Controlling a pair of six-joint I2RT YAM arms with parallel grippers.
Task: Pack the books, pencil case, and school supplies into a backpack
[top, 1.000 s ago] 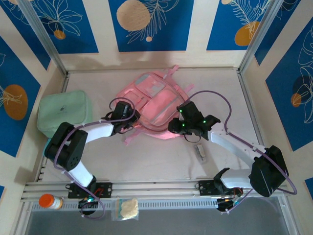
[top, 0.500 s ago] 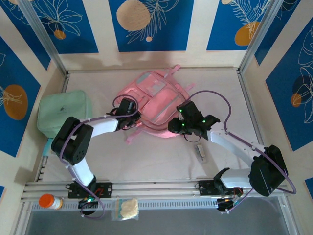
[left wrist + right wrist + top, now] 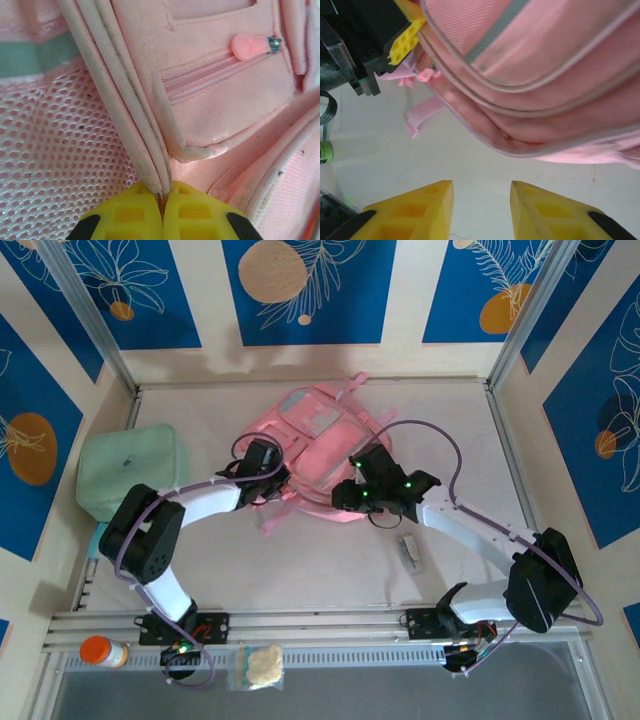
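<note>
Robot lab cell, aluminium frame rail (image 3: pixel 320 621), blue leaf-print wall panels (image 3: pixel 370 300) (orange discs too)

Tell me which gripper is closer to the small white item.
Right. The right gripper is just beyond the white item, at the near edge of the backpack; the left gripper is farther left, shut on its piping.

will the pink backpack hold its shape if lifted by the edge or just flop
Probably flop: the backpack lies flat and slack, and its piped edge folds together where the left pincer is shut on it. Likely light, as it looks thin. Its shiny fabric may slip, though the piping gives some grip.
</note>
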